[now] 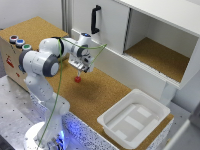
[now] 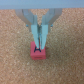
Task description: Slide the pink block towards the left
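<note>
The pink block point(image 1: 77, 79) is a tiny reddish-pink cube on the cork tabletop point(image 1: 100, 95), right under the arm's hand. In the wrist view the pink block point(image 2: 39, 53) sits just beyond the fingertips. My gripper point(image 1: 78, 74) points straight down over it. In the wrist view my gripper point(image 2: 38, 46) has its two fingers point(image 2: 33, 35) drawn together with almost no gap. The tips meet and do not reach around the block's sides. I cannot tell how far above it they are, or if they press on it.
A wooden box point(image 1: 10, 57) with red, blue and green buttons stands at the exterior view's left. A white cabinet with a black handle point(image 1: 95, 20) and an open compartment point(image 1: 160, 55) lies behind. A white bin point(image 1: 134, 117) sits at the front right. A green cable point(image 1: 60, 85) hangs by the arm.
</note>
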Available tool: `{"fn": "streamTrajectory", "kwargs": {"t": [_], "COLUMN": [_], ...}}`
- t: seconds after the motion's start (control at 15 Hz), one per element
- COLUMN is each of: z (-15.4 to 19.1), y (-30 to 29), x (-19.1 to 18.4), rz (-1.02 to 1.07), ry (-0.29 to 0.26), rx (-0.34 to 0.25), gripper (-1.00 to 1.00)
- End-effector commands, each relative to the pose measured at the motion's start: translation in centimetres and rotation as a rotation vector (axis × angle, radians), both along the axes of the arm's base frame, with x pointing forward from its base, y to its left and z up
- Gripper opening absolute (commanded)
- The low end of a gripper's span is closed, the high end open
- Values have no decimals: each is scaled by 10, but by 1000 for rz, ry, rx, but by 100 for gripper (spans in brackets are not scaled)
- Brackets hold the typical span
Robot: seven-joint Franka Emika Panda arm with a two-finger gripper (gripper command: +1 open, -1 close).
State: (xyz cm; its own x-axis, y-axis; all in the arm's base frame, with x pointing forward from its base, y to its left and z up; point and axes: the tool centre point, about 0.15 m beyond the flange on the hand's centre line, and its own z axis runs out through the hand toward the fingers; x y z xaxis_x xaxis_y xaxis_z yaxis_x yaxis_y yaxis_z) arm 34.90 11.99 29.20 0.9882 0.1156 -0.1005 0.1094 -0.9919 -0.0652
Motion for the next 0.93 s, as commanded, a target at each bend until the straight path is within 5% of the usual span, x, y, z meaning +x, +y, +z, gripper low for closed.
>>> {"fn": "streamTrajectory", "kwargs": {"t": [0.0,0.2,0.87], "z": [-2,9,9], "y": [15,23,23], "x": [-13,-3,-3], "rz": [10,22,22], "ry": [-38,-75,-75], "rx": [15,7,7], "gripper": [100,100,100]}}
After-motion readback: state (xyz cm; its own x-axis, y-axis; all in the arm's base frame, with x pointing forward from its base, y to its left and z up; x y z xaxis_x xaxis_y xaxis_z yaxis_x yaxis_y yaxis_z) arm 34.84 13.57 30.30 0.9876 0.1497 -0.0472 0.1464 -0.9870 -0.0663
